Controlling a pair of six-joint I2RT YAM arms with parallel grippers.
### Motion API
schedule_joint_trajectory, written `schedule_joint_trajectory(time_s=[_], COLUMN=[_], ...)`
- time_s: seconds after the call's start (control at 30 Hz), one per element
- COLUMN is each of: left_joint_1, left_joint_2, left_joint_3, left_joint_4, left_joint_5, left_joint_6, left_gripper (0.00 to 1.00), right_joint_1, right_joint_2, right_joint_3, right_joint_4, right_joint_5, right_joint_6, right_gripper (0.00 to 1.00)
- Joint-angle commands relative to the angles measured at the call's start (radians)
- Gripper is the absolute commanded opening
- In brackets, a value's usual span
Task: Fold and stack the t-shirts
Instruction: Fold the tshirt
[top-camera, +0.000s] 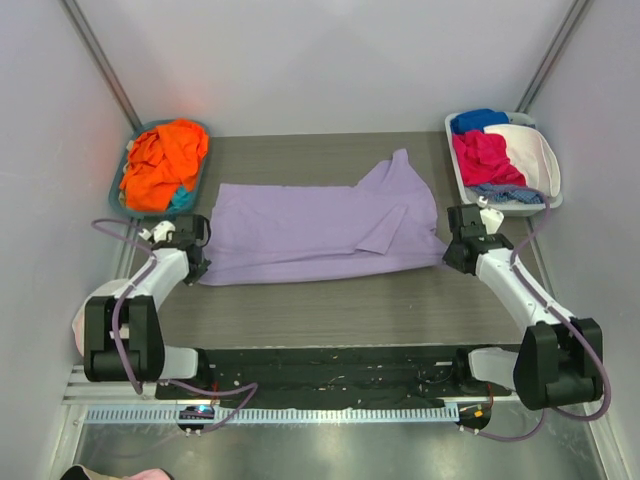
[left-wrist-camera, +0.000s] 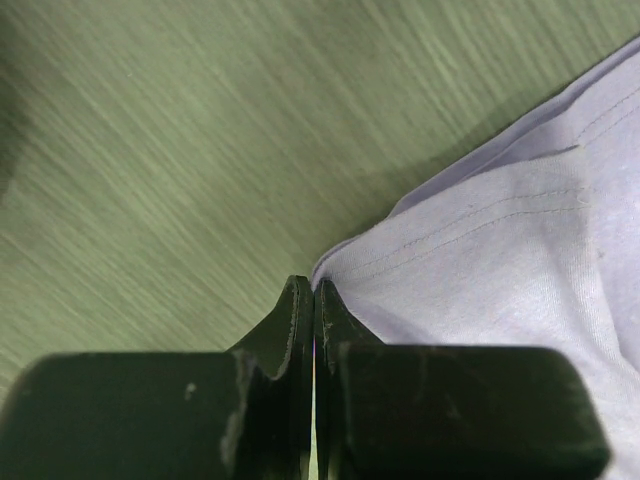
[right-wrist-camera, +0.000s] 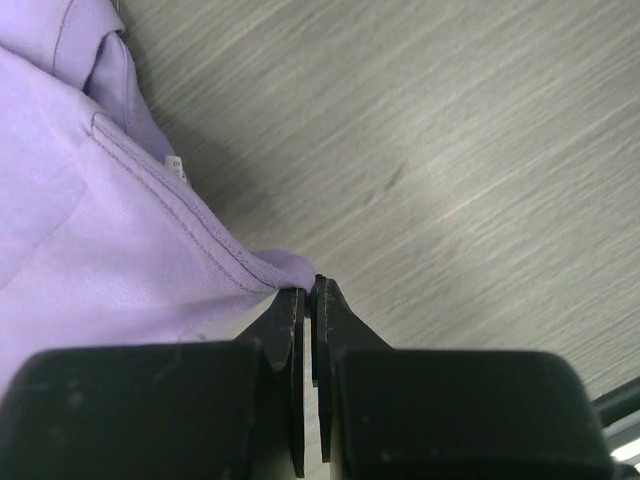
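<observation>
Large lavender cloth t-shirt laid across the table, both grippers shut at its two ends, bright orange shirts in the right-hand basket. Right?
No. The bright orange shirts lie in the teal basket at the far left; the white basket on the right holds pink and blue cloth. Top external view shows it. Lavender t-shirt, left gripper and right gripper are as stated.

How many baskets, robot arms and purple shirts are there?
Plastic laundry baskets, one teal, one white: 2
Black-and-white robot arms, left, right: 2
Lavender cloth t-shirt: 1
Total: 5
</observation>
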Motion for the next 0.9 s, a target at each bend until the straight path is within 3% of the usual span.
schedule_joint_trajectory(time_s=[0.0,0.6,0.7,0.73,0.77,0.83,0.87], left_joint_1=[0.019,0.019,0.019,0.019,0.019,0.019,0.019], left_joint_2=[-0.071,-0.246,-0.278,-0.296,-0.308,-0.341,-0.374], left_joint_3=[-0.029,-0.088,-0.095,-0.092,-0.082,-0.072,-0.056], left_joint_4=[-0.038,-0.108,-0.128,-0.141,-0.166,-0.182,-0.199], left_joint_5=[-0.088,-0.048,-0.052,-0.054,-0.055,-0.054,-0.055], left_joint_6=[-0.019,-0.033,-0.040,-0.046,-0.052,-0.063,-0.062], left_gripper=[0.00,0.00,0.04,0.11,0.33,0.62,0.99], right_joint_1=[-0.016,-0.016,-0.015,-0.016,-0.015,-0.016,-0.016], right_joint_2=[-0.108,-0.281,-0.301,-0.309,-0.329,-0.343,-0.347], right_joint_3=[-0.034,-0.021,-0.010,-0.007,0.004,0.024,0.054], right_joint_4=[-0.070,-0.205,-0.225,-0.226,-0.231,-0.229,-0.229], right_joint_5=[-0.027,-0.089,-0.081,-0.074,-0.066,-0.032,-0.015], right_joint_6=[0.050,0.140,0.163,0.168,0.174,0.185,0.183], right_gripper=[0.01,0.01,0.31,0.46,0.52,0.60,0.61])
